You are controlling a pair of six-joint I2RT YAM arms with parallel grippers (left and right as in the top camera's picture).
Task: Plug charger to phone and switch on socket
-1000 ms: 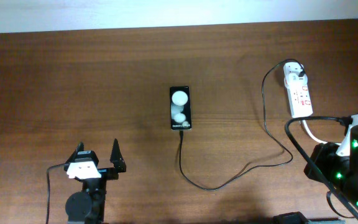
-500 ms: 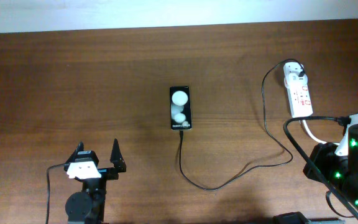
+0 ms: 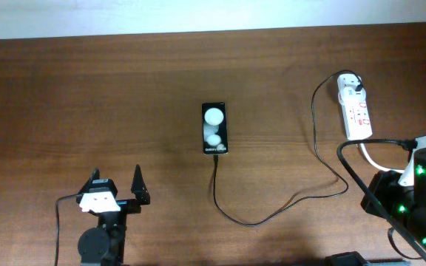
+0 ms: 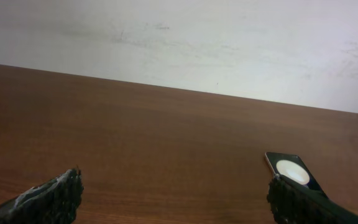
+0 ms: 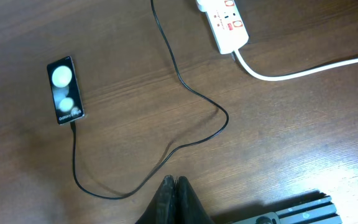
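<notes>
The black phone (image 3: pixel 214 138) lies flat at the table's middle, lettering at its near end. The thin black charger cable (image 3: pixel 251 222) runs from the phone's near end, where its connector looks plugged in, loops right and rises to the white plug (image 3: pixel 353 83) in the socket (image 3: pixel 356 112), a white power strip with red marks. My left gripper (image 3: pixel 117 193) is open and empty, near and left of the phone (image 4: pixel 293 172). My right gripper (image 5: pixel 176 182) is shut on nothing, high above the cable (image 5: pixel 185 87), phone (image 5: pixel 64 91) and socket (image 5: pixel 226 17).
The thick white power-strip cord (image 5: pixel 294 70) curves right from the socket's near end toward the right arm's base (image 3: pixel 413 203). A pale wall (image 4: pixel 179 43) borders the far edge of the brown wooden table (image 3: pixel 87 96).
</notes>
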